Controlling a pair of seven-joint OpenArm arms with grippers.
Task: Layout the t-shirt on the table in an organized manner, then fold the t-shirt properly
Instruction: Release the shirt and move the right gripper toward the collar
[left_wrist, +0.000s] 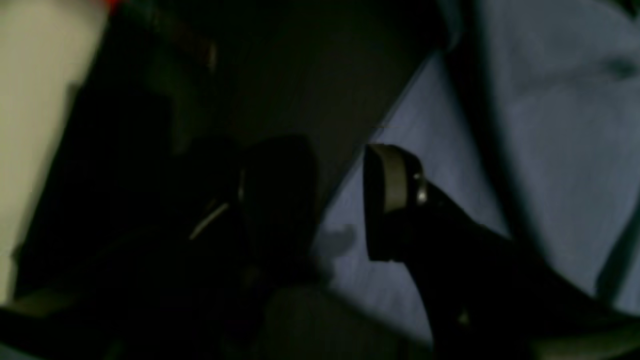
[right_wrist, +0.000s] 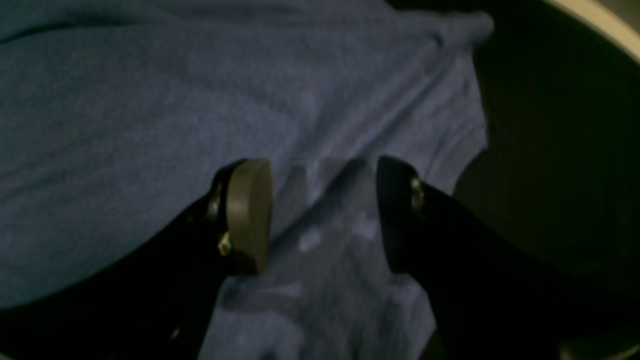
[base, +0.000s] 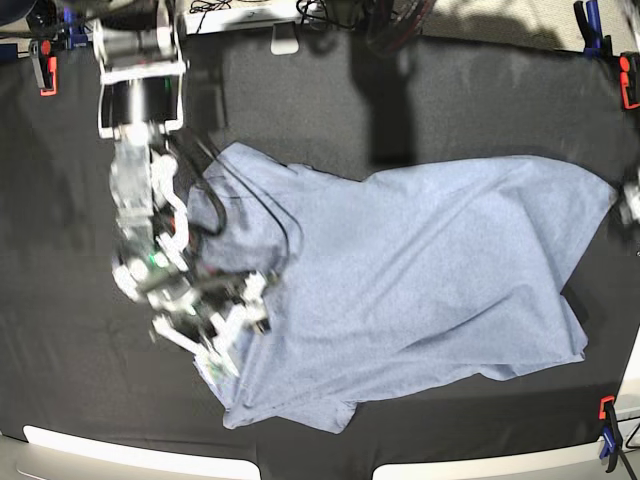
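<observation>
On the left of the base view my right gripper (base: 225, 345) hangs over the t-shirt (base: 420, 280) near its lower-left edge, jaws spread, blue-grey cloth showing between my fingers (right_wrist: 250, 215) in the wrist view. The shirt lies rumpled across the middle of the table (base: 80, 400). My left gripper (left_wrist: 340, 200), jaws also apart, straddles the shirt's edge.
</observation>
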